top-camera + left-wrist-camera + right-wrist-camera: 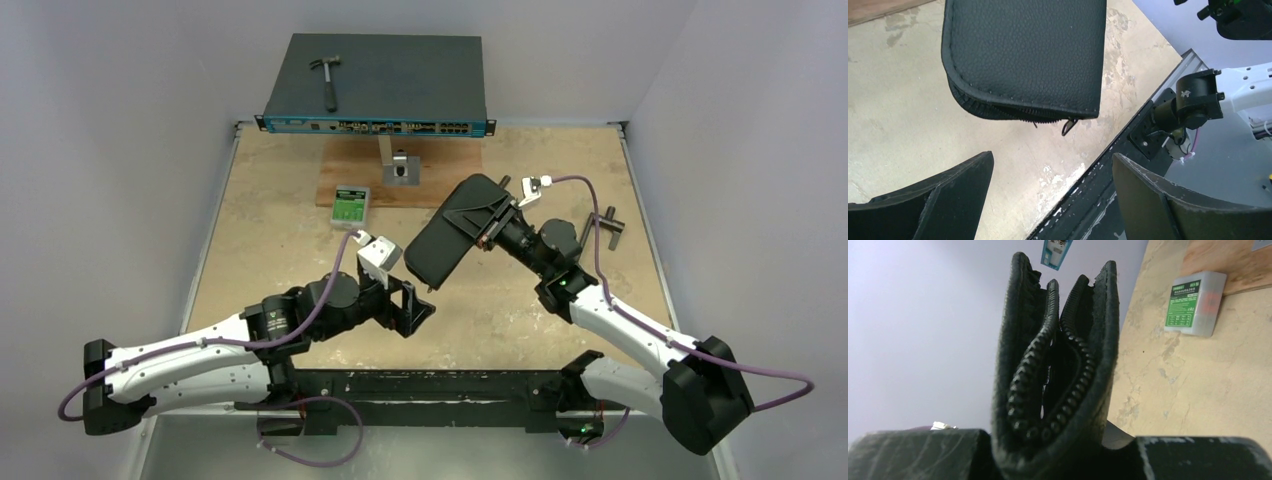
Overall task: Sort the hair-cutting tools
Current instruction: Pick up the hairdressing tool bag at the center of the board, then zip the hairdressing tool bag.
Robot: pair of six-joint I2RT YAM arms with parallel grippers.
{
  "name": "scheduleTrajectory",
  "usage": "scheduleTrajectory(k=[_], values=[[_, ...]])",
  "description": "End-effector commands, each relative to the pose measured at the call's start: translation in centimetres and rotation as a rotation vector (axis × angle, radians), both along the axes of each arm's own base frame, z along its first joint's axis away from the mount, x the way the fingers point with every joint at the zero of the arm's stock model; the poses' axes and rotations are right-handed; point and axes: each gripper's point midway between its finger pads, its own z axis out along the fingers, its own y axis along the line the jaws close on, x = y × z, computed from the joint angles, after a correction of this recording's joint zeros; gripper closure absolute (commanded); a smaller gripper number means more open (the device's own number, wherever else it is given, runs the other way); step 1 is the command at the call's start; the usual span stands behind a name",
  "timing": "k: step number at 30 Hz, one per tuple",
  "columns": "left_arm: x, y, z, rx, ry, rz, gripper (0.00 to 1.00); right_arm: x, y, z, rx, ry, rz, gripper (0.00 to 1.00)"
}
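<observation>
Table [280, 250]: no hair-cutting tools show on it in any view. I judge they are inside the black zip case [455, 235], which hangs tilted above the table's middle.

Right gripper [1058, 457]: clamped on one end of the case, seen edge-on.

Left gripper [1053, 200]: spread wide, holding nothing, just below the case's free corner.

Handling (judgement): the case looks like soft, grained faux leather. It is probably light and likely to flex and sag. Best held at the stitched rim or by the zipper pull [1068, 126].

Views:
- Only the right wrist shows the zipper teeth [1038, 370] parted. The interior is dark and the contents are hidden.
- The left wrist and the top view show the dangling pull.
- Only the top view shows where both arms sit.
</observation>
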Motion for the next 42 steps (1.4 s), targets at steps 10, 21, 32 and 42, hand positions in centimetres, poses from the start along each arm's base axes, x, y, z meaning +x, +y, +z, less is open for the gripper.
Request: scheduleTrajectory(k=[10, 21, 32, 42], values=[[1.7, -0.9, 5.2, -0.117, -0.148, 0.043, 0.19, -0.7, 0.8, 8.6, -0.142, -0.232, -0.009, 1.0], [2.3, -0.9, 8.6, -0.199, -0.239, 0.053, 0.21, -1.2, 0.6, 11.6, -0.197, -0.29, -0.045, 1.0], [2.7, -2.3, 8.7, -0.174, -0.245, 0.042, 0.39, -1.5, 0.7, 13.1, -0.174, -0.308, -0.04, 1.0], [3.2, -2.2, 9.5, -0.209, -0.269, 0.07, 0.53, -1.8, 0.8, 13.0, -0.161, -0.302, -0.03, 1.0]])
